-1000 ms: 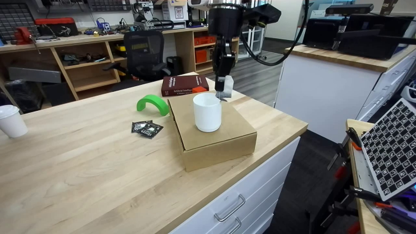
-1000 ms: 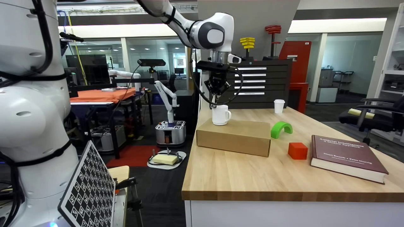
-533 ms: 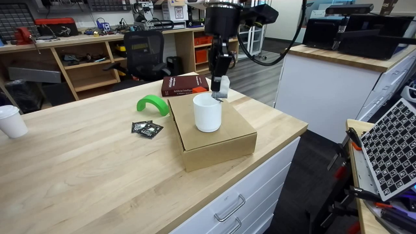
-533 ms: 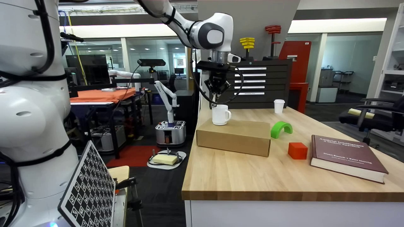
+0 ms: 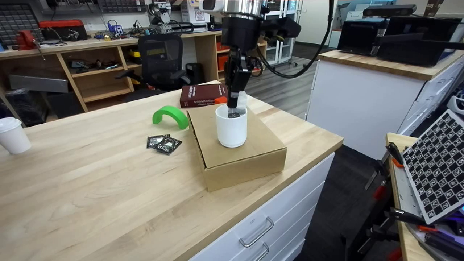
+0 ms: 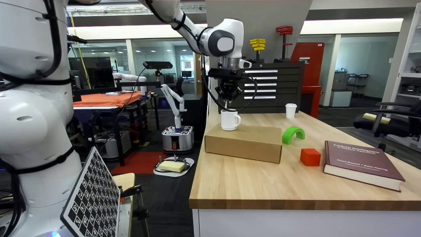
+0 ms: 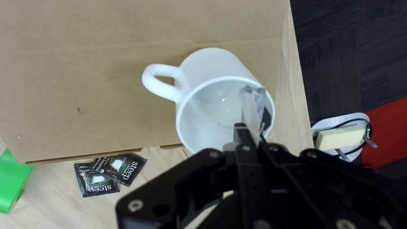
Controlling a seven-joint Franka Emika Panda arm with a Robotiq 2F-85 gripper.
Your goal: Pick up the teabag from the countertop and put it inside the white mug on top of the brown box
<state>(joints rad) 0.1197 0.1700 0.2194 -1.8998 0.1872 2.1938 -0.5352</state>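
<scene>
Finishes on and around the gripper [image 7: 251, 133]
Mostly matt, with metal screw heads [image 7: 135, 205]. In it: thin, papery teabag [image 7: 250, 109]. Under it: smooth, glossy white mug [image 5: 231, 131] on brown box [image 5: 253, 148], matt cardboard. Lower, to the side: shiny foil-like packets [image 7: 128, 168] on smooth wood countertop [image 5: 108, 185].

A black chair [image 5: 161, 54] stands before a cluttered wooden workbench [image 5: 204, 58] (open shelves [image 5: 105, 95] below), grey plank-patterned floor [image 5: 282, 87] alongside.
</scene>
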